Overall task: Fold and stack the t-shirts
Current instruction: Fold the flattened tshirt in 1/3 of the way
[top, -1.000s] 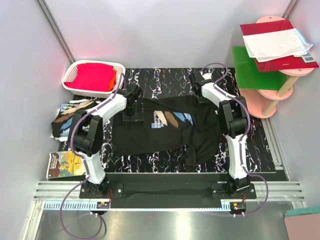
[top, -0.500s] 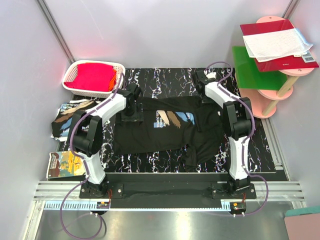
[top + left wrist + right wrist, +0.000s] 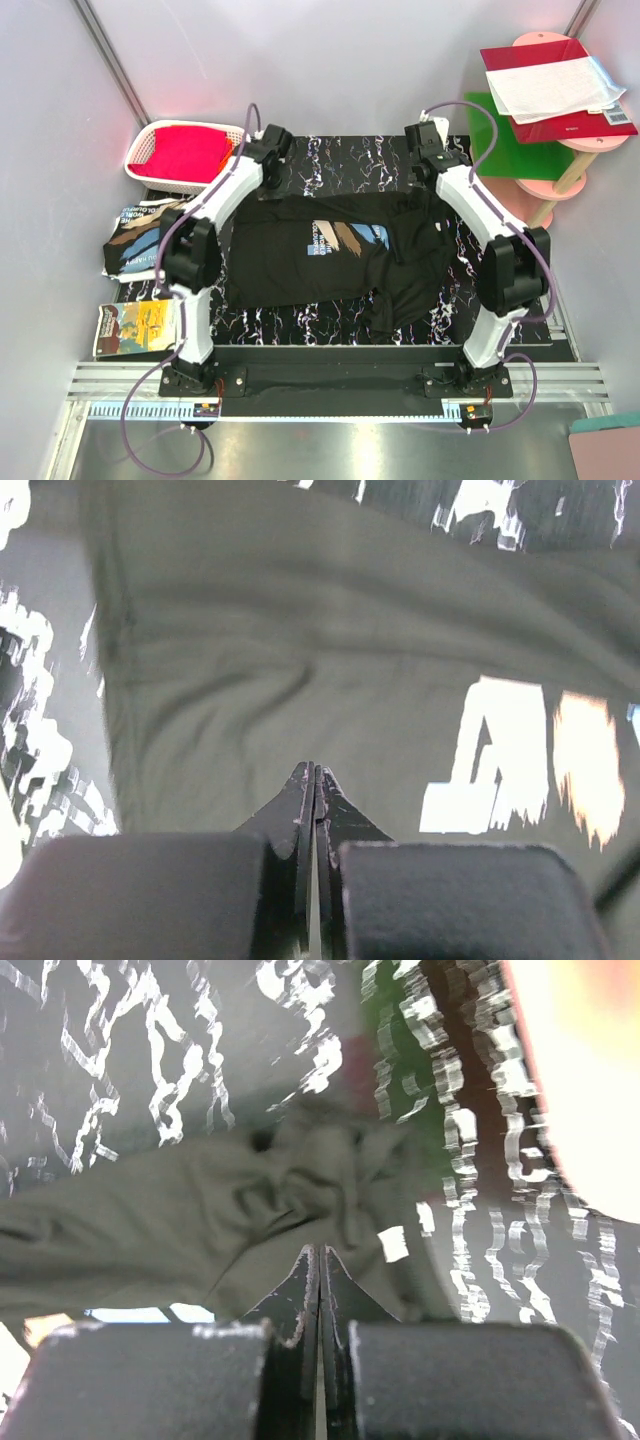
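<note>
The shirt (image 3: 320, 265) lies spread, print up, in the middle of the mat (image 3: 340, 160), with its sleeves rumpled and the near right corner bunched. A second shirt (image 3: 135, 235) sits roughly folded off the left edge. This looks like smoothing before the first fold. The left gripper (image 3: 315, 772) and right gripper (image 3: 320, 1250) hang over the far corners, jaws pressed together on nothing. Next they likely need to part and pinch thin, limp cloth off the slick marbled surface.

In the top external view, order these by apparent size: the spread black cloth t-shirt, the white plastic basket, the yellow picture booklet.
1. spread black cloth t-shirt
2. white plastic basket
3. yellow picture booklet; the left arm covers its edge, so this place is less certain.
</note>
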